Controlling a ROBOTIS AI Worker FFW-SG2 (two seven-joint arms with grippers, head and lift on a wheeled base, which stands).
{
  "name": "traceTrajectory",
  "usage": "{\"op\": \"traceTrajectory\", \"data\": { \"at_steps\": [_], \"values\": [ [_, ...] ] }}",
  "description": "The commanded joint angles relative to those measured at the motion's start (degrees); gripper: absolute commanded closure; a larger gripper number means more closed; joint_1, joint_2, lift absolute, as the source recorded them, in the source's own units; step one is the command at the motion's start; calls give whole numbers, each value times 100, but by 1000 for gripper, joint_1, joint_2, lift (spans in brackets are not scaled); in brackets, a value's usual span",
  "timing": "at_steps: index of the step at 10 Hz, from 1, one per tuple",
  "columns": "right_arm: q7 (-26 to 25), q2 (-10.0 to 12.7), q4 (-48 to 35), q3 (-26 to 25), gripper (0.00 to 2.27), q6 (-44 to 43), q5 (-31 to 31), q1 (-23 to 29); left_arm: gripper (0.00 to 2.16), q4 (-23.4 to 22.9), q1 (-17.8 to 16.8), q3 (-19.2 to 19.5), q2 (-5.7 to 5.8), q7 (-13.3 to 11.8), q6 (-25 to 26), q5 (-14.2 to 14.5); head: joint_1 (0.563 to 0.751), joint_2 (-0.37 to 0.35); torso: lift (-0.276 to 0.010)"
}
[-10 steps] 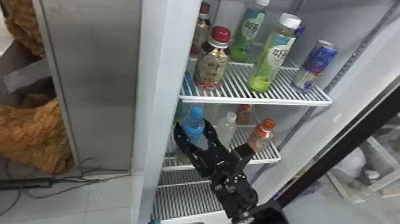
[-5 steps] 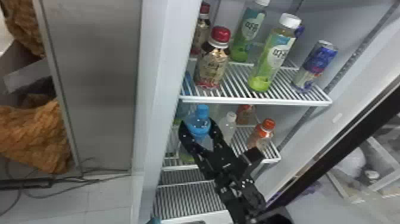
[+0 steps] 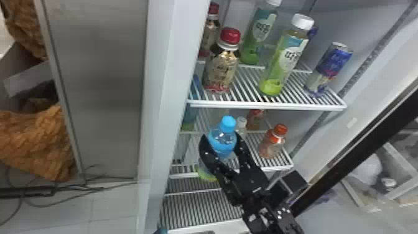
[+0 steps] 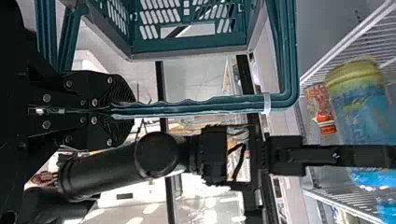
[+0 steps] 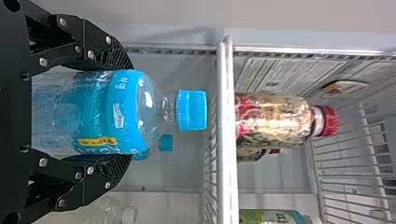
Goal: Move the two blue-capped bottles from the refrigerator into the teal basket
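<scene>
Head view, and here's the catch: the right gripper (image 3: 222, 143) has its two curved fingers set wide, one either side of a clear plastic bottle with a bright blue cap and blue label (image 3: 222, 138). Both fingers touch it, holding it firmly around the label! The bottle is roughly upright, over the near edge of the lower white wire shelf (image 3: 264, 169), toward the left; whether its base touches the wires, I can't tell.

Over to the right wrist view: a second blue-capped bottle (image 5: 166, 143) sits farther back, partly hidden by the first one.

And the left wrist view? There the left gripper (image 4: 128, 110) has its jaws drawn almost together, clamped on the slim handle (image 4: 205, 105) of a teal plastic basket with slotted walls (image 4: 189, 45). The basket is outside the white-walled refrigerator (image 3: 174, 68).

Good company on the shelves, too! On the lower shelf, a small orange-capped bottle (image 3: 273, 143) is at the right, with a clear white-capped bottle (image 3: 241, 127) between it and the held one. Up on the higher wire shelf (image 3: 267, 106), left to right along the near side: a gold-labelled bottle with a red cap (image 3: 221, 70), a green-labelled bottle with a white cap (image 3: 284, 62) and a slim blue-and-silver can (image 3: 331, 67).
</scene>
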Motion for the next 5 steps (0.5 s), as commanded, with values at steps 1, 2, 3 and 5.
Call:
{"op": "traceTrajectory", "data": {
  "at_steps": [1, 2, 3, 5],
  "values": [
    [114, 70, -450, -216, 567, 224, 69, 357, 1168, 0, 3, 3, -2, 0, 0, 4, 695, -350, -168],
    [237, 96, -647, -339, 567, 337, 104, 568, 1168, 0, 3, 3, -2, 0, 0, -5, 695, -350, -168],
    [360, 140, -760, -453, 567, 351, 86, 765, 1168, 0, 3, 3, -2, 0, 0, -5, 695, -350, -168],
    [703, 281, -1111, -708, 567, 674, -46, 1117, 1168, 0, 3, 12, -2, 0, 0, -5, 695, -350, -168]
  ]
}}
